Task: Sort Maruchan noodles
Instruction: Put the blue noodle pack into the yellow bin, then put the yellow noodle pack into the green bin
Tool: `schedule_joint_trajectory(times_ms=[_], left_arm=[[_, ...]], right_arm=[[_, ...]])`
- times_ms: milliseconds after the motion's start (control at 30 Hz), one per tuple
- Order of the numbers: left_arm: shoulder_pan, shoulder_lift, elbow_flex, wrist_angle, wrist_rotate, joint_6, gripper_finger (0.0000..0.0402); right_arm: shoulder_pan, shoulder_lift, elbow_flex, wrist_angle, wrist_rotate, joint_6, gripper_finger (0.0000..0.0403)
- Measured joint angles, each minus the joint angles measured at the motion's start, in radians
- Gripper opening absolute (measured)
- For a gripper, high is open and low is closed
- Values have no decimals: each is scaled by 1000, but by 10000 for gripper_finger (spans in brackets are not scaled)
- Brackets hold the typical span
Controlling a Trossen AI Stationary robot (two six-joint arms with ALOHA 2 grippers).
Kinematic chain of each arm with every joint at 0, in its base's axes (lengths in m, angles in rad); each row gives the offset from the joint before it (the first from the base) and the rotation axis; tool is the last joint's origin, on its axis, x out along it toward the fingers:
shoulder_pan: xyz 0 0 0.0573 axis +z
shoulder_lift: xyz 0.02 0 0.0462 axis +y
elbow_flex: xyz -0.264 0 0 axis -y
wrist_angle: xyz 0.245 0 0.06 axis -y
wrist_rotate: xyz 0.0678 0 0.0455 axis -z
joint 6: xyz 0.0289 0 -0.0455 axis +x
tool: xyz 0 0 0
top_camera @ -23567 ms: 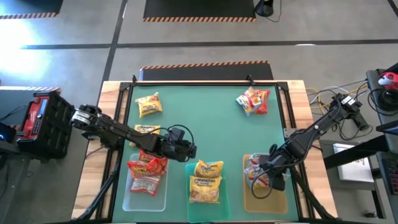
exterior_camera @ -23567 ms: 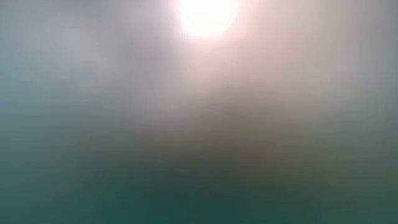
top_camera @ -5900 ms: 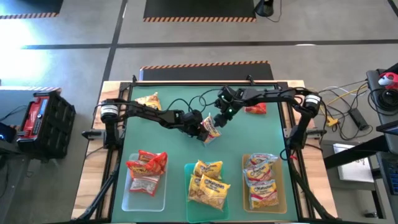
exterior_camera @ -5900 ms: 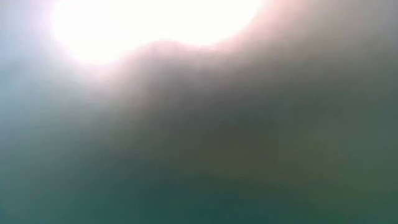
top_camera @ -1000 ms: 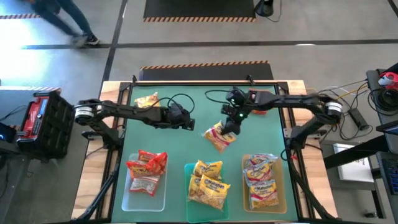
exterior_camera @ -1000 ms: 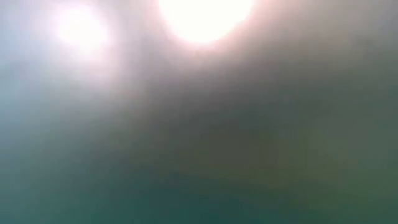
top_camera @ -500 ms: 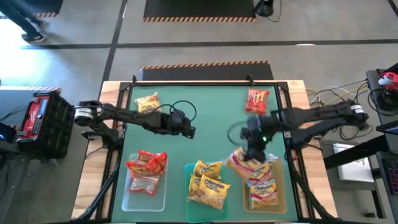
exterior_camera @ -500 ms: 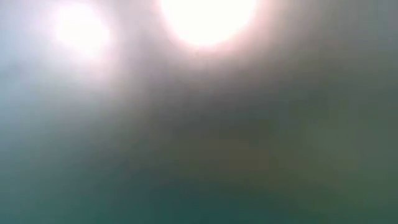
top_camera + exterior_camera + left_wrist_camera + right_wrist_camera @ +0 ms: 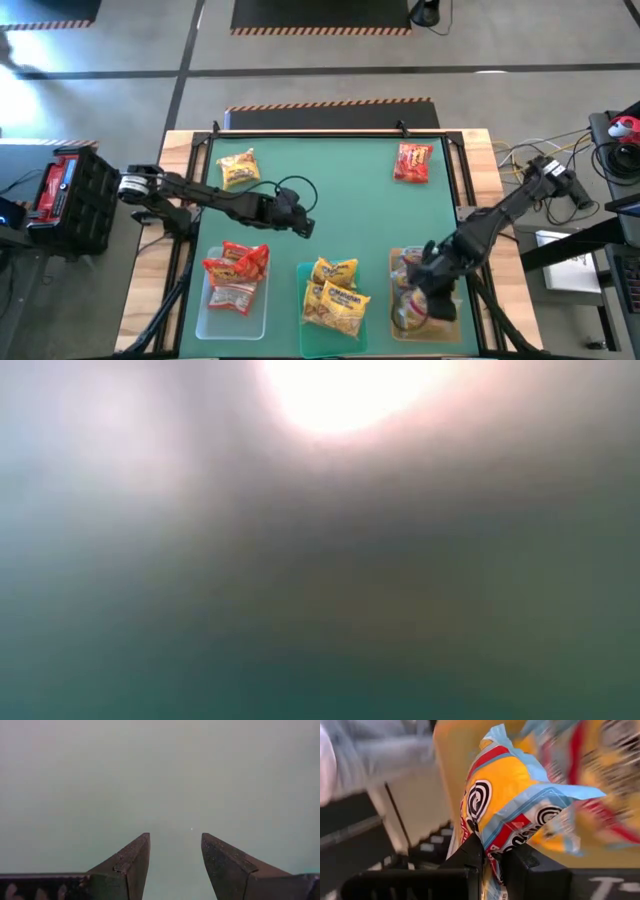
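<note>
Green counter [image 9: 340,190]: right pincer [image 9: 492,862], clamped on a noodle packet [image 9: 512,807], hangs over the amber tray [image 9: 402,325], release due next; left pincer [image 9: 174,855] open, empty.

Three trays sit along the table's near edge; the left tray [image 9: 208,318] holds three packets [image 9: 236,278]; the middle tray [image 9: 304,338] holds stacked packets [image 9: 336,292]; the right tray [image 9: 397,331] lies under the right gripper [image 9: 432,300]; two loose packets [image 9: 237,168] lie at the far corners.

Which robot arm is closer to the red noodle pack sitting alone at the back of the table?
The left pincer, mid-table, looks slightly nearer the red pack. The right pincer is over the amber tray, clamped on another packet.
</note>
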Motion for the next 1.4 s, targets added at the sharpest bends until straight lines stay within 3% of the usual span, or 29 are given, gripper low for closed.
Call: schedule_joint_trajectory(times_ms=[167,400,500,633,767,1033,1133,1233,1400], left_arm=[[-17,0,0,0,-4,-1,162],[-17,0,0,0,-8,-1,162],[-18,0,0,0,-8,0,162],[-18,0,0,0,-8,7,162],[-18,0,0,0,-9,8,162],[-13,0,0,1,-44,12,162],[4,0,6,3,-54,25,162],[41,-2,14,-5,-57,59,162],[167,-3,40,-190,-63,84,162]], right_arm=[[42,67,0,-1,3,-12,47],[28,143,0,-8,-33,-7,103],[28,136,0,-2,-111,-7,129],[25,80,20,-15,-115,-25,153],[-4,17,39,-26,23,-66,159],[-162,-64,70,-150,638,-86,159],[-272,-77,70,-151,684,-114,159],[-393,-73,70,-152,650,-200,160],[-576,-56,70,-149,610,-378,160]])
